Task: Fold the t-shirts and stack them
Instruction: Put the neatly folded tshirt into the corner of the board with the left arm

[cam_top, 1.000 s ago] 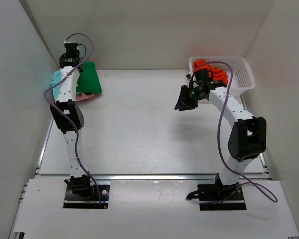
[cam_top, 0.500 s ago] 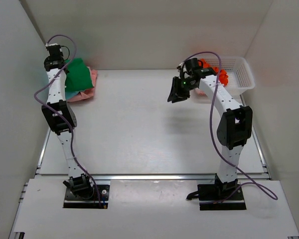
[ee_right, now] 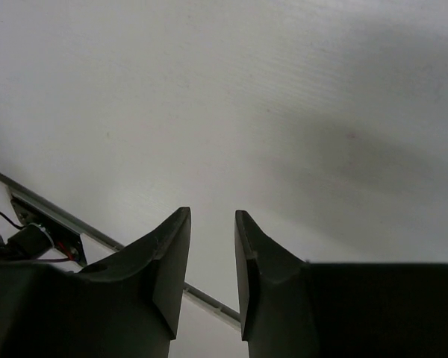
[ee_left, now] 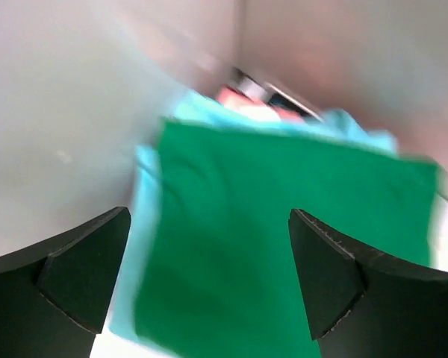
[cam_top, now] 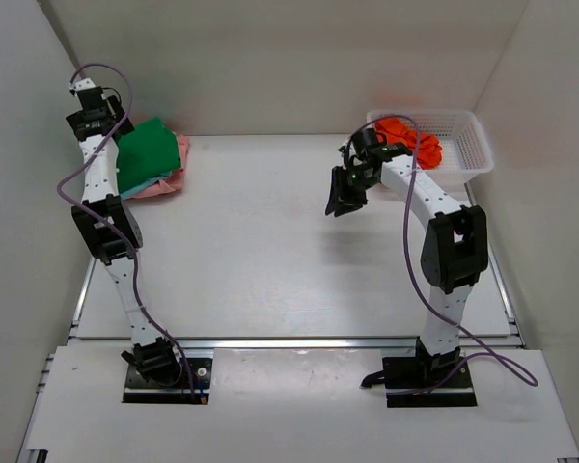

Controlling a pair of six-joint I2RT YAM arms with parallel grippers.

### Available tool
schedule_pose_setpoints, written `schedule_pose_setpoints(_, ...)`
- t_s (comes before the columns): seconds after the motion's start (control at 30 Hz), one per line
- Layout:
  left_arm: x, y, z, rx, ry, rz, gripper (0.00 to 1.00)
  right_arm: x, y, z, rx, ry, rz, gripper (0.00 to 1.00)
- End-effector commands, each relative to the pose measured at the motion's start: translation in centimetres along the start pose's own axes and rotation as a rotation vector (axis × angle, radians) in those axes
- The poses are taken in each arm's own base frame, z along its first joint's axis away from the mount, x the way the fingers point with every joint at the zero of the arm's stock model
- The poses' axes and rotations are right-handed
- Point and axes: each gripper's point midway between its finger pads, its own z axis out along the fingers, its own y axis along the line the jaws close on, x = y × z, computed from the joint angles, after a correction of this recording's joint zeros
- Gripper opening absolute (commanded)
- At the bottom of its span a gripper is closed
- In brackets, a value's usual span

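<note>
The right gripper [ee_right: 211,253] hangs over bare table [cam_top: 261,241], fingers nearly closed with only a narrow gap, holding nothing. Behind it, the orange shirt [cam_top: 412,134] lies bunched in the basket [cam_top: 468,145]. Across the table, the left gripper [ee_left: 209,268] hovers wide open and empty; below and beyond its fingers lies the green shirt [ee_left: 284,246], folded atop teal [ee_left: 145,201] and pink [ee_left: 243,101]. The orange cloth looks light, limp and likely to sag, so a pinch at a raised fold seems best.

Left arm reaches far back, its gripper [ee_left: 209,276] spread wide; right gripper [ee_right: 211,261] hangs seemingly empty, jaws narrowly parted.
</note>
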Motion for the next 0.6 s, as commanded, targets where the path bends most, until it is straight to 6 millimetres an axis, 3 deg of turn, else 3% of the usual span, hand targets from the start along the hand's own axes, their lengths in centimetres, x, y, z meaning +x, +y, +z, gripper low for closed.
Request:
schedule_pose_setpoints(0.0,-2.0,-5.4,-7.0,0.222,-0.010,-0.030,0.99,-1.0,0.5,-3.3,0.001,-0.129,-0.031,0.28)
schedule_pose_setpoints(0.03,-2.6,-6.5,-9.1,0.265,-0.022,-0.032,0.98,-0.8,0.6,-3.6,-0.007,-0.140,-0.032,0.28)
schedule_pose_setpoints(0.1,0.9,-8.4,-12.5,0.332,0.055,-0.007,0.98,-1.0,0.4,-4.5,0.000,-0.175,-0.033,0.28)
schedule_pose_setpoints(0.13,4.8,-9.5,-12.9,0.371,0.132,0.011,0.99,-0.9,0.3,-5.0,0.004,-0.183,-0.044,0.28)
schedule_pose_setpoints(0.17,4.2,-10.9,-15.9,0.451,0.115,-0.003,0.99,-0.5,-0.1,-4.8,0.017,-0.173,-0.042,0.28)
schedule_pose_setpoints(0.2,6.7,-10.8,-17.5,0.477,0.170,-0.025,0.99,-0.1,-0.3,-5.3,0.027,-0.174,-0.046,0.28)
schedule_pose_setpoints(0.23,10.5,-11.1,-18.4,0.519,0.251,-0.033,0.99,0.0,-0.6,-5.8,0.038,-0.179,-0.047,0.29)
schedule_pose_setpoints(0.27,10.2,-11.8,-20.9,0.577,0.242,-0.070,0.98,0.7,-1.0,-5.7,0.052,-0.160,-0.058,0.30)
schedule_pose_setpoints(0.37,18.3,-11.4,-25.4,0.584,0.448,-0.089,0.99,2.8,-2.5,-7.3,0.103,-0.157,-0.036,0.31)
schedule_pose_setpoints(0.4,18.9,-11.1,-26.3,0.587,0.472,-0.086,0.98,2.9,-3.3,-7.7,0.117,-0.168,-0.018,0.32)
schedule_pose_setpoints(0.47,21.7,-12.0,-30.4,0.675,0.579,-0.011,0.99,4.7,-5.4,-8.0,0.142,-0.168,0.040,0.31)
schedule_pose_setpoints(0.5,21.8,-11.8,-31.5,0.691,0.582,0.012,0.99,4.0,-5.6,-9.5,0.141,-0.235,0.034,0.31)
schedule_pose_setpoints(0.53,23.3,-11.4,-32.6,0.685,0.625,0.043,0.99,4.2,-6.9,-10.7,0.162,-0.284,0.070,0.30)
schedule_pose_setpoints(0.57,23.2,-10.9,-33.7,0.680,0.603,0.078,0.99,4.9,-8.1,-11.1,0.178,-0.299,0.103,0.30)
